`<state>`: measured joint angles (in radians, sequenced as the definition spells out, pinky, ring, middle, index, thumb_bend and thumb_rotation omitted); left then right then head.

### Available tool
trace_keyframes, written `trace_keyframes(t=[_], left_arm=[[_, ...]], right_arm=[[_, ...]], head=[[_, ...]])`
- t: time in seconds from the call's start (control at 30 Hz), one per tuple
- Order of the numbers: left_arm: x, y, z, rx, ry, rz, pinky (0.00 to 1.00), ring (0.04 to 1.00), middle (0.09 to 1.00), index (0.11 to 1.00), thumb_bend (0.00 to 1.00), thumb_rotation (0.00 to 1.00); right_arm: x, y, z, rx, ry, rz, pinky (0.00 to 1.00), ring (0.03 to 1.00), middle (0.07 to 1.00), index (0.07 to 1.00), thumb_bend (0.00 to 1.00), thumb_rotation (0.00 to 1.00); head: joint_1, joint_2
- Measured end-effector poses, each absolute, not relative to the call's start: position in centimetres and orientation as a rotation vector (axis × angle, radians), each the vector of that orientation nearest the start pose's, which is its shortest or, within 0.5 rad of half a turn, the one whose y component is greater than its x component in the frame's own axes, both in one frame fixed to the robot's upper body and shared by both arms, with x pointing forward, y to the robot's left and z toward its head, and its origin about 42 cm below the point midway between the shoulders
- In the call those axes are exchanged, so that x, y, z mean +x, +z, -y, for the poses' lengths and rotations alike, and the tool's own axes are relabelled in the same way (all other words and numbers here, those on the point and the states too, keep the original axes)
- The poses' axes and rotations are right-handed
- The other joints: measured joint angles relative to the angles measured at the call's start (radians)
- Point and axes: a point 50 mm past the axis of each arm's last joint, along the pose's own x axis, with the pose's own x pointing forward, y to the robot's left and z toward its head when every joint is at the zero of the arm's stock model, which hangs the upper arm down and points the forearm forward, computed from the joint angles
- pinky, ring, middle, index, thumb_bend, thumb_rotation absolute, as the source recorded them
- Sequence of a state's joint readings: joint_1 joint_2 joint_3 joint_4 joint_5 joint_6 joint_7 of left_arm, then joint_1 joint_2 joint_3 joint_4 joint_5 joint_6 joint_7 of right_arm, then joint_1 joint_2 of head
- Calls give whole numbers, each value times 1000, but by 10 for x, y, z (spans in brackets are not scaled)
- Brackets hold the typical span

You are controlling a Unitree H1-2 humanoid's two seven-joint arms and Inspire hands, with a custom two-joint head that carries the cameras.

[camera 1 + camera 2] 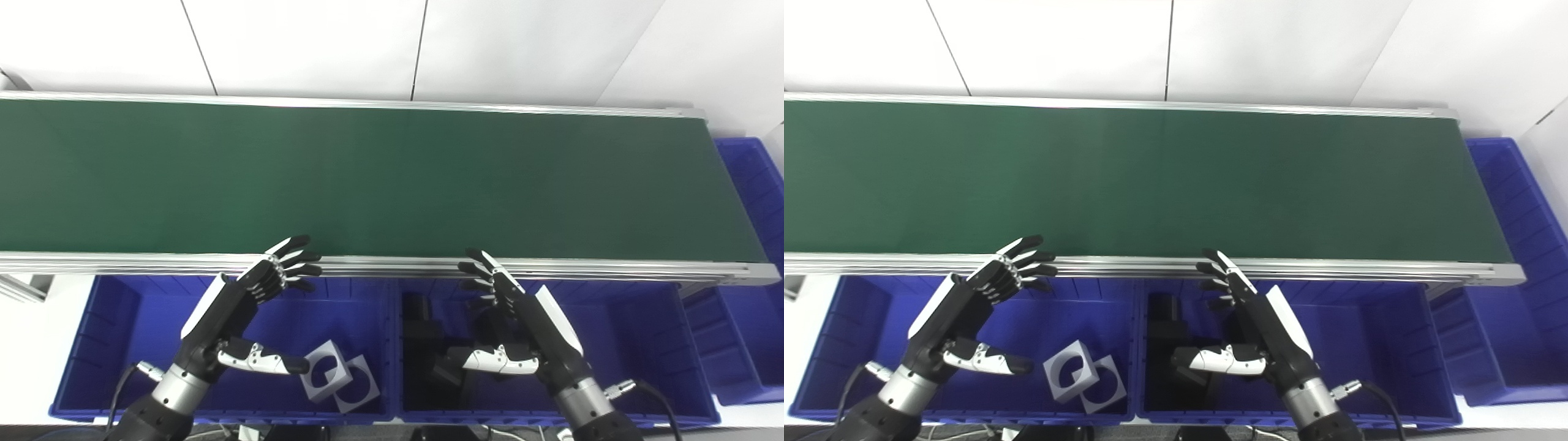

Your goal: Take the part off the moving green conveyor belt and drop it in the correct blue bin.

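My left robot hand [245, 318] and right robot hand [520, 324] hover spread and empty just below the green conveyor belt [367, 177], over blue bins [104, 343] holding 2 grey parts [337, 373].

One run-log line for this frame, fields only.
belt: no part visible | left hand: open, over left bin | right hand: open, over middle bin | phase: waiting
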<state>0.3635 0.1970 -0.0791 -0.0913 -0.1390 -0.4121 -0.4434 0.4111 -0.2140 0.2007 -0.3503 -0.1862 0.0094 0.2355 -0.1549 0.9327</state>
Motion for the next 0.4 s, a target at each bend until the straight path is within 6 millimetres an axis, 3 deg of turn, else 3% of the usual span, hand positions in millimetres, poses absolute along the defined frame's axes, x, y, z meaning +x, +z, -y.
trace_keyframes(t=[0.23, 0.4], left_arm=[[151, 71, -247, 60, -429, 114, 704, 779, 848, 916, 850, 257], [152, 69, -246, 56, -406, 95, 694, 771, 842, 913, 847, 254]], right_arm=[[142, 94, 221, -303, 394, -122, 686, 785, 852, 949, 912, 266], [143, 91, 222, -336, 404, -128, 748, 805, 867, 956, 911, 296]], head=[[0, -6], [3, -8]])
